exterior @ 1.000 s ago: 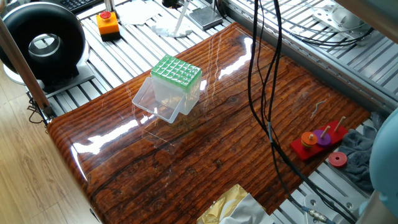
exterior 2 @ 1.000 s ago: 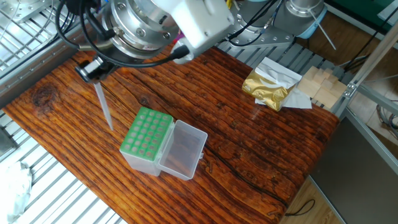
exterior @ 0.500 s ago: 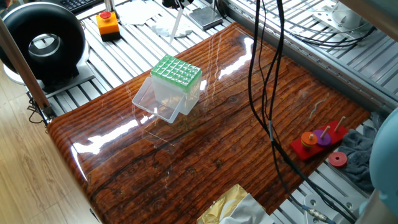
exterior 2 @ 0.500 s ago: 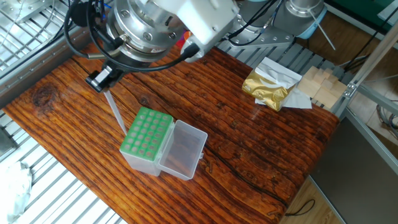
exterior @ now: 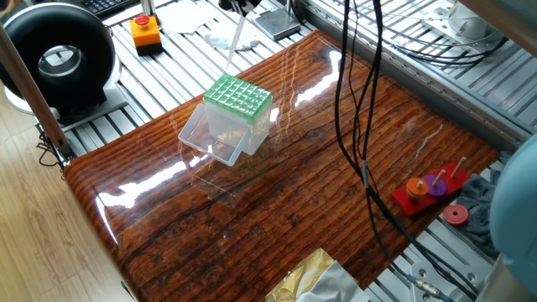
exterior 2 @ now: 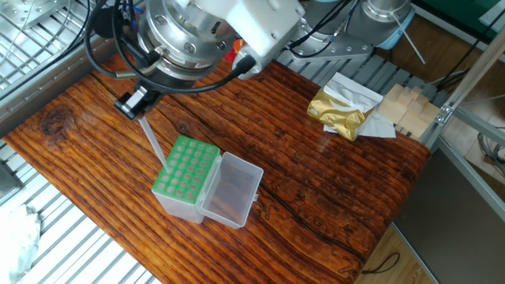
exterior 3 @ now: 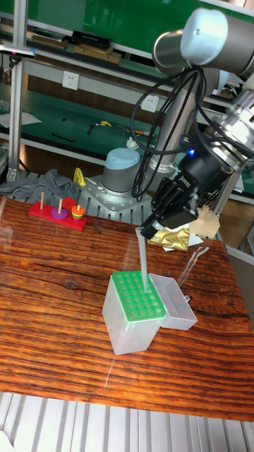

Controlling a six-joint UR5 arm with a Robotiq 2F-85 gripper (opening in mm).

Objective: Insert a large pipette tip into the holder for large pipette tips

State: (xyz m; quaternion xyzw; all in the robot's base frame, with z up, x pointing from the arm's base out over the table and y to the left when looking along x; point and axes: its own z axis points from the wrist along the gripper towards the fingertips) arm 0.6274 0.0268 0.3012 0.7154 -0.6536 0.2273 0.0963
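A: Where is the tip?

B: The tip (exterior 3: 142,267) hangs point down from the gripper (exterior 3: 150,230), whose fingers are closed on its top end. In the tall view its lower end reaches the green rack of the holder (exterior 3: 137,310), near the rack's right edge; whether it has entered a hole I cannot tell.

A: And from the sides?

B: In the other fixed view the tip (exterior 2: 152,144) slants down from the gripper (exterior 2: 134,103) to the holder's (exterior 2: 186,175) left edge. In one fixed view only the tip (exterior: 235,40) and the ends of the gripper's fingers show, above the holder (exterior: 238,105); the gripper is cut off at the top.

A: Anything in the way?

B: The holder's clear lid (exterior 2: 231,189) lies open to one side, leaving the rack uncovered. Black cables (exterior: 357,126) hang across one fixed view, in front of the table (exterior: 319,184) but off to the side of the holder.

A: What else is around?

B: A gold foil bag (exterior 2: 341,111) and some wooden blocks (exterior 2: 404,110) sit at the table's far corner, well apart from the holder. A red peg toy with coloured rings (exterior: 430,190) sits at another edge, a grey cloth (exterior: 481,210) beside it. Off the table are an orange box with a red button (exterior: 145,30) and a black round device (exterior: 59,60).
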